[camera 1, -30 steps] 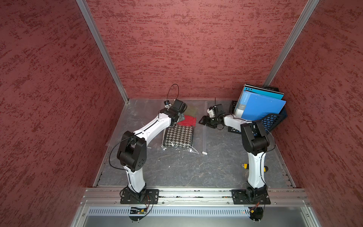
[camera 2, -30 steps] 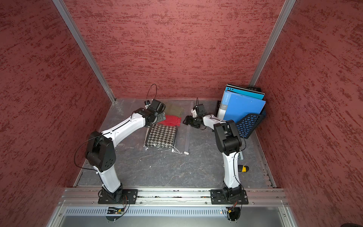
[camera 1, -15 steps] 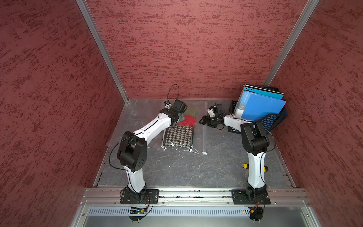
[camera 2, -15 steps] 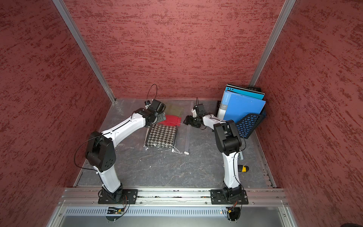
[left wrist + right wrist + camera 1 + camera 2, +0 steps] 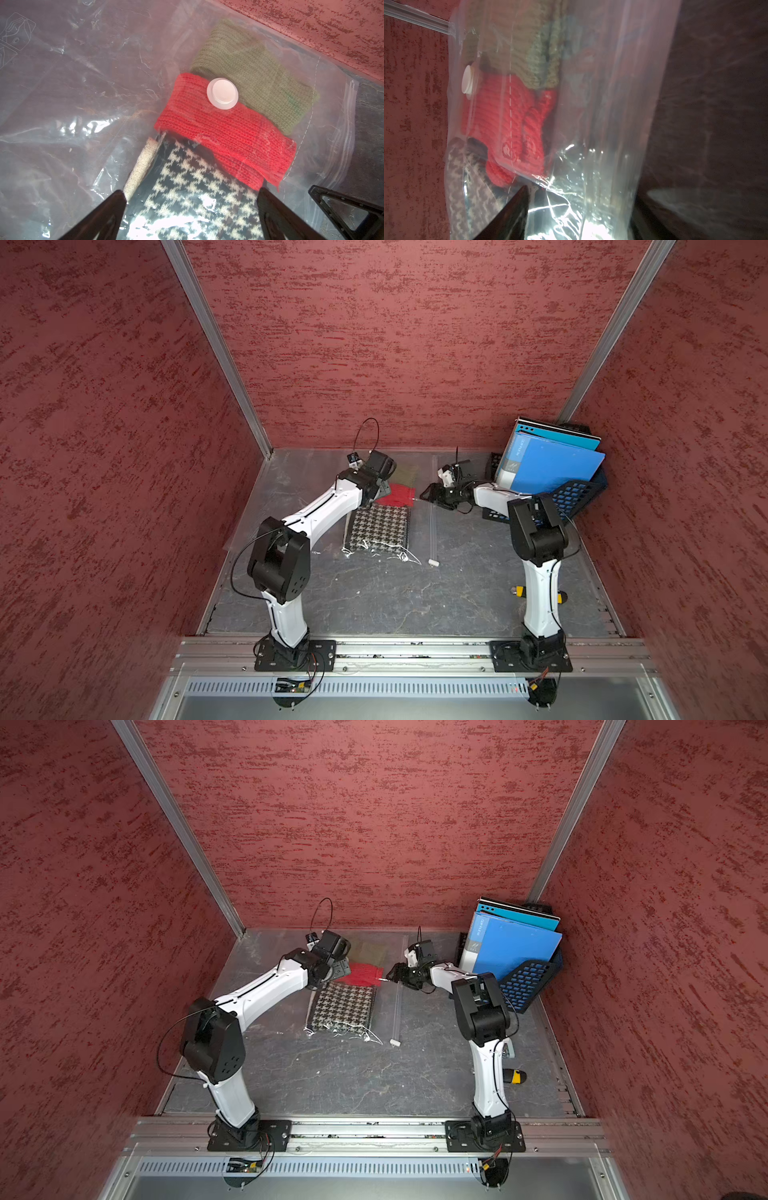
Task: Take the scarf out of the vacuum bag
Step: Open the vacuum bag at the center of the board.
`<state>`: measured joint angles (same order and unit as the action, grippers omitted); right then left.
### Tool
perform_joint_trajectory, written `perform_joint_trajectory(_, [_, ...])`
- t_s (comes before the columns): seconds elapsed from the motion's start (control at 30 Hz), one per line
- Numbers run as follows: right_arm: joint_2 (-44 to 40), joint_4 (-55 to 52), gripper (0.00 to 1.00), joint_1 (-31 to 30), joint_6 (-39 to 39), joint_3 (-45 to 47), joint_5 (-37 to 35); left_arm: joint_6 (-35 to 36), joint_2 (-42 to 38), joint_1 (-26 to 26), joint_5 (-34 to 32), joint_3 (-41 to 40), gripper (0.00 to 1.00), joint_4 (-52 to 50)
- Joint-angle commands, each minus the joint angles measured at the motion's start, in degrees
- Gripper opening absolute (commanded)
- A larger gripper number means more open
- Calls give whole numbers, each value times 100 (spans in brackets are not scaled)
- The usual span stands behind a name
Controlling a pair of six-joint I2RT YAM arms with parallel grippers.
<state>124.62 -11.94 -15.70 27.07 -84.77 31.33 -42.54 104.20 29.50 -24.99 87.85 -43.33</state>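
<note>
Vacuum bag flat on the counter, not yet emptied.
It lies under my wide-open, empty left fingers, red scarf inside just ahead; half-open right fingers straddle its edge unclamped, probably to lift the mouth.

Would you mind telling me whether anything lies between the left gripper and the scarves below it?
Yes. The clear film of the vacuum bag covers the houndstooth scarf right under the open left gripper, and the red scarf and green scarf beyond it. The scarves are inside the bag, so the gripper meets plastic first.
</note>
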Motion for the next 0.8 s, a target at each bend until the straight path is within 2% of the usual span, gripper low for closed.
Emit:
perform_joint_trajectory(0.0, [63, 351, 54, -4, 90, 95, 358, 166, -201, 105, -158, 113, 99, -70])
perform_joint_trajectory(0.07, [33, 360, 40, -12, 85, 89, 522, 249, -196, 198, -219, 152, 97, -62])
perform_joint_trajectory(0.1, [-14, 360, 37, -5, 88, 113, 544, 310, -182, 273, -217, 189, 95, -57])
perform_joint_trajectory(0.3, [-486, 31, 37, 10, -153, 321, 313, 1009, -129, 960, -120, 241, 95, 263])
perform_joint_trajectory(0.37, [-518, -30, 34, 12, -167, 292, 312, 1142, -140, 1192, 16, 176, 95, 392])
perform_joint_trajectory(0.47, [-435, -150, 14, 15, -159, 158, 419, 1355, -228, 1464, 256, -167, 94, 809])
perform_joint_trajectory(0.53, [-444, -216, 8, 15, -167, 131, 474, 1402, -249, 1566, 329, -349, 93, 925])
perform_joint_trajectory(0.63, [-599, -311, 0, 20, -220, 163, 438, 1398, -369, 1594, 563, -730, 86, 1243])
perform_joint_trajectory(0.7, [-690, -322, 0, 24, -237, 171, 451, 1406, -427, 1580, 710, -995, 84, 1503])
perform_joint_trajectory(0.77, [-680, -326, 0, 57, -199, 131, 556, 1424, -398, 1560, 827, -1140, 75, 1692])
